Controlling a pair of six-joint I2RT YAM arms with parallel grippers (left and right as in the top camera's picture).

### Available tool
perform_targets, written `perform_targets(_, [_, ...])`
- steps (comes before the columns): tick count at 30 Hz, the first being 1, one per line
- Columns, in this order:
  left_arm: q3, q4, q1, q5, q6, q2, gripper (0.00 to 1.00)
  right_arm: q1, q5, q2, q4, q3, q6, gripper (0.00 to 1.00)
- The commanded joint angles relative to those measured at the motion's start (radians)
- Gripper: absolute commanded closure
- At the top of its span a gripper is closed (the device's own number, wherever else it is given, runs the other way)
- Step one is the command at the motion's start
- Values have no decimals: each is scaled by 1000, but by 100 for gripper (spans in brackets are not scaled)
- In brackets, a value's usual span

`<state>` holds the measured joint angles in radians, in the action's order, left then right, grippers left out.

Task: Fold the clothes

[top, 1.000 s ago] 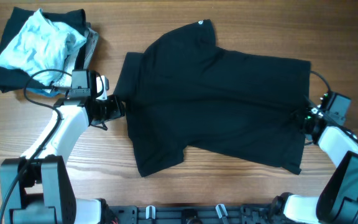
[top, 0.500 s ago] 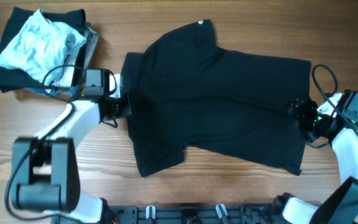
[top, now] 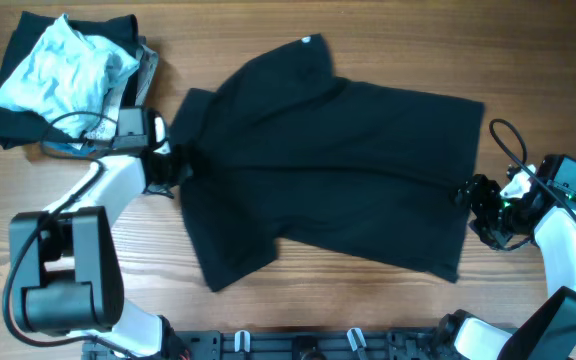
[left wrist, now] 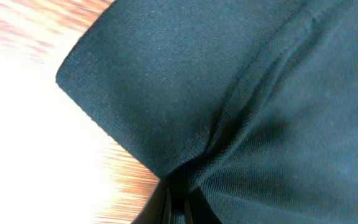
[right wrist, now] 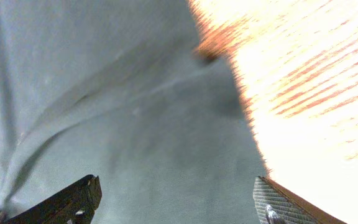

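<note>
A large black T-shirt (top: 328, 170) lies spread across the middle of the wooden table. My left gripper (top: 181, 167) is shut on its left edge, and the left wrist view shows the black cloth (left wrist: 241, 93) bunched into a pinch between the closed fingers (left wrist: 178, 202). My right gripper (top: 475, 208) hovers over the shirt's right hem with its jaws wide apart; in the right wrist view the fabric (right wrist: 135, 118) lies beneath and between the two fingertips (right wrist: 73, 199), not held.
A pile of other clothes (top: 63, 80), pale blue on top of black and grey, sits at the back left corner. Bare wooden table (top: 388, 300) lies in front of the shirt. Cables loop near both arms.
The left gripper closed on the shirt's left edge and dragged the whole shirt leftward. The right gripper opened wide and moved in over the right hem.
</note>
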<state>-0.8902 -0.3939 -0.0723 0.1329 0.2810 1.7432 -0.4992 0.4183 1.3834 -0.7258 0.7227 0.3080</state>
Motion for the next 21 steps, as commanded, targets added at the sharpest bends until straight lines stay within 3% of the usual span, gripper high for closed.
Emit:
perform_targets(1, [32,-18,-39,-123,45,-8,96,9,-41,21,8,-23,-18,22])
perform_targets(4, [32,-23,-39,-122,45,-25,81,63,-32,53,71,-79,-23,32])
perform_targets(6, [32,-23,-39,-105,41,-26,71,114,-34,68,105,-98,-24,31])
perform_targets(8, [32,-23,-38,-87,41,-27,67,166,-39,85,138,-111,-18,20])
perform_targets(9, [32,-23,-38,-85,41,-27,66,195,-81,102,154,-117,14,20])
perform_targets(13, [33,-29,-39,-77,41,-27,67,215,-130,153,216,-146,66,40])
perform_targets(15, [33,-33,-38,-77,39,-27,67,215,-140,175,206,-147,79,41])
perform_targets(17, [32,-29,-39,-78,37,-27,67,214,-167,182,214,-147,92,53])
perform_targets(18, [32,-25,-38,-77,37,-27,67,214,-168,179,221,-146,92,50])
perform_targets(19, [32,-26,-38,-78,37,-27,67,214,-168,176,201,-146,112,31])
perform_targets(21, [32,-39,-39,-65,6,-27,69,211,-186,170,121,-143,169,21])
